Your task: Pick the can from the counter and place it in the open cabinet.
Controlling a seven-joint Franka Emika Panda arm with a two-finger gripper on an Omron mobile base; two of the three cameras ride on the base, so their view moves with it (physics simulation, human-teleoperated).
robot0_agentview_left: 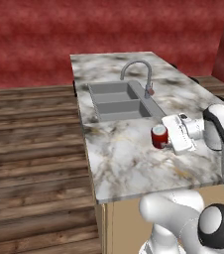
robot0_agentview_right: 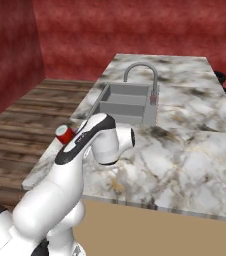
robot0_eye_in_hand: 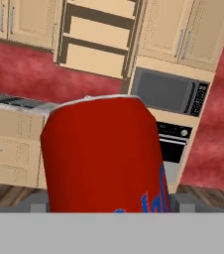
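My gripper (robot0_agentview_left: 166, 139) is closed around the smooth red cylindrical can (robot0_agentview_left: 159, 136) with its silver top, holding it upright well above the veined marble counter (robot0_agentview_left: 129, 158), near the grey double-basin sink (robot0_agentview_left: 118, 100) and curved metal faucet (robot0_agentview_left: 139, 74).

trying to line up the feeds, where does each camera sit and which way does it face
Left base view: behind the arm, left side, looking down on the counter, sink and can; the arm rises lower right.
Right base view: behind right, same counter, sink, can; the arm rises lower left.
Hand view: on the hand, looking across the can at the open cabinet.
All share the can.
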